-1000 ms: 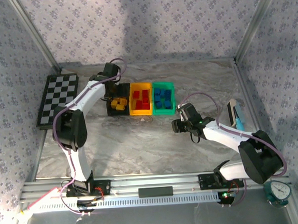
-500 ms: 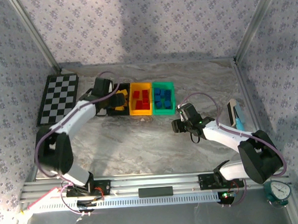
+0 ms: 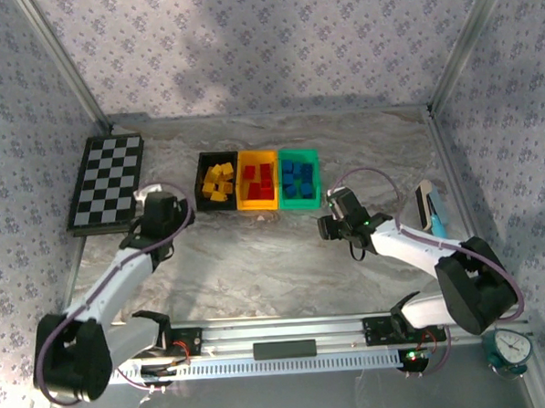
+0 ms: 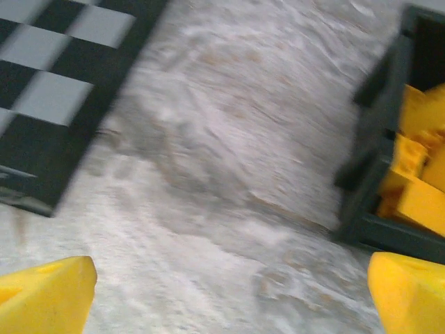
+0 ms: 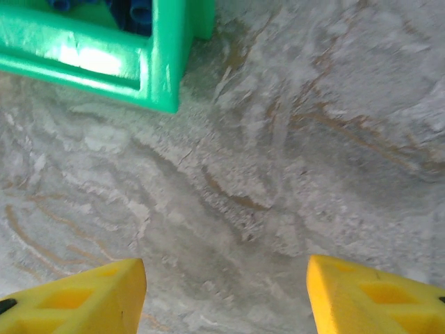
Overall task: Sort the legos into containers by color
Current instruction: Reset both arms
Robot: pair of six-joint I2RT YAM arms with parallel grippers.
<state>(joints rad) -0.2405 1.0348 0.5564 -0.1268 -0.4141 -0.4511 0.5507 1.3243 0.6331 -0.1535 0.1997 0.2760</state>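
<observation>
Legos (image 3: 258, 180) binned; black bin (image 4: 368, 160) cropped, blurred; left gripper (image 4: 226, 296), right gripper (image 5: 224, 296) wide, empty.

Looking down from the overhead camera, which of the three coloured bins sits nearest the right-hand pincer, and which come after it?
1. green bin: right end of the row, nearest the right pincer.
2. yellow bin: middle of the row.
3. black bin: left end of the row, farthest.
</observation>
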